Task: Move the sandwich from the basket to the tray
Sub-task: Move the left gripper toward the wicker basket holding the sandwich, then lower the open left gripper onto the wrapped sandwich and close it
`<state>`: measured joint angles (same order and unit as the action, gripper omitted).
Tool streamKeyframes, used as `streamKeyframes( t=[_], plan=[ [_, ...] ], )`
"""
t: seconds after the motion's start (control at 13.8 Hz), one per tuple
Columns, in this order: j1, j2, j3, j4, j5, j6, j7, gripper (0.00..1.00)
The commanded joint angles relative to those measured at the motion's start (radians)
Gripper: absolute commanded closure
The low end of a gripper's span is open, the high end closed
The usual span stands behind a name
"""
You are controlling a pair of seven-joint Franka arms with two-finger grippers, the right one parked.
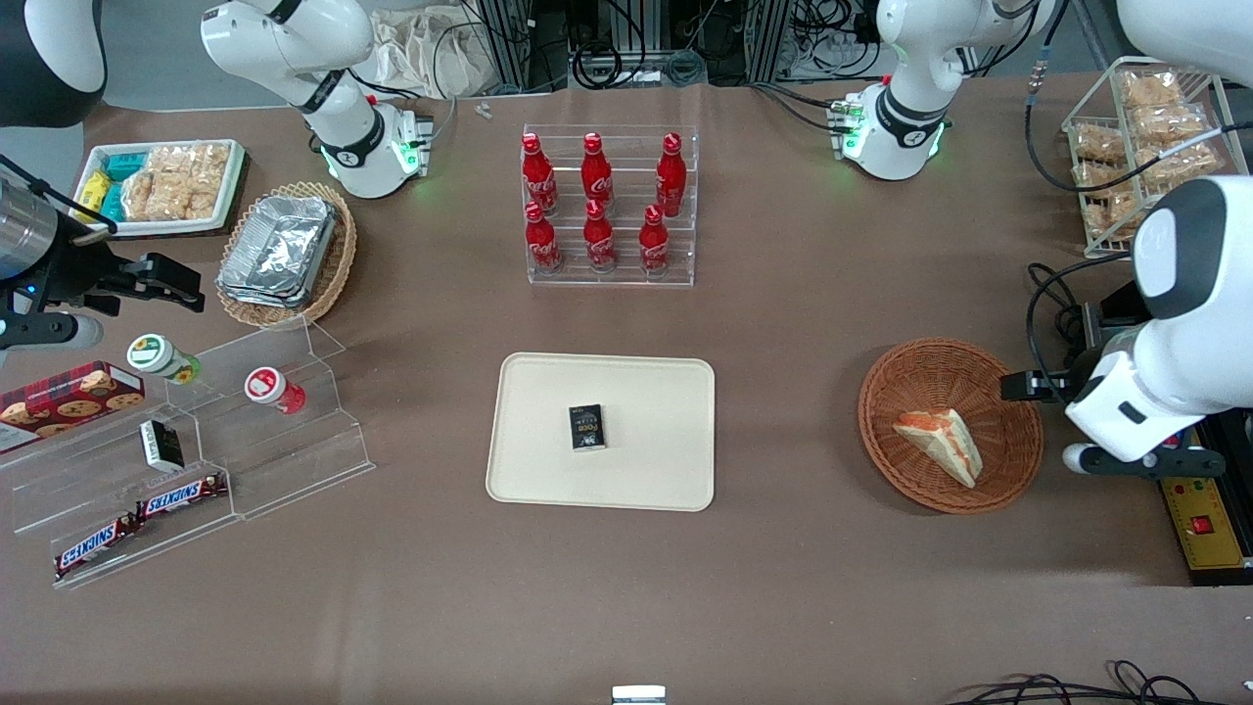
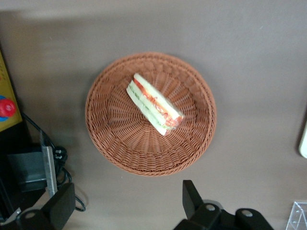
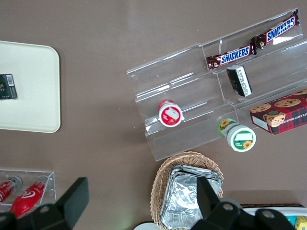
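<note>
The sandwich (image 1: 942,441) (image 2: 153,103), a white-bread wedge with orange and green filling, lies in the round reddish-brown basket (image 1: 905,392) (image 2: 110,139). My gripper (image 1: 1028,387) (image 2: 127,201) hovers above the table just outside the basket's rim, toward the working arm's end. It is open, its fingers (image 2: 192,196) wide apart with nothing between them. The cream tray (image 1: 548,392) (image 3: 29,110) lies at the table's middle, beside the basket toward the parked arm's end. A small black box (image 1: 587,427) rests on it.
An acrylic rack of red cola bottles (image 1: 607,206) stands farther from the camera than the tray. A yellow control box (image 1: 1204,524) and cables (image 1: 1052,294) lie by the basket at the working arm's end, with a wire snack rack (image 1: 1145,137) farther back.
</note>
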<state>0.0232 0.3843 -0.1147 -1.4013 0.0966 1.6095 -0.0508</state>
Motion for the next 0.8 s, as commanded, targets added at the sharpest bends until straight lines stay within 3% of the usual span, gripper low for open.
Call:
streamKeyframes(
  t=[0.0, 0.22, 0.36, 0.73],
  plan=[
    [0.017, -0.027, -0.003, -0.15, 0.017, 0.125, -0.02, 0.0],
    [0.023, -0.016, -0.002, -0.223, 0.011, 0.184, -0.099, 0.0],
    [0.03, -0.015, -0.003, -0.266, -0.02, 0.236, -0.263, 0.0],
    [0.017, -0.009, -0.009, -0.358, -0.018, 0.458, -0.746, 0.0]
  ],
)
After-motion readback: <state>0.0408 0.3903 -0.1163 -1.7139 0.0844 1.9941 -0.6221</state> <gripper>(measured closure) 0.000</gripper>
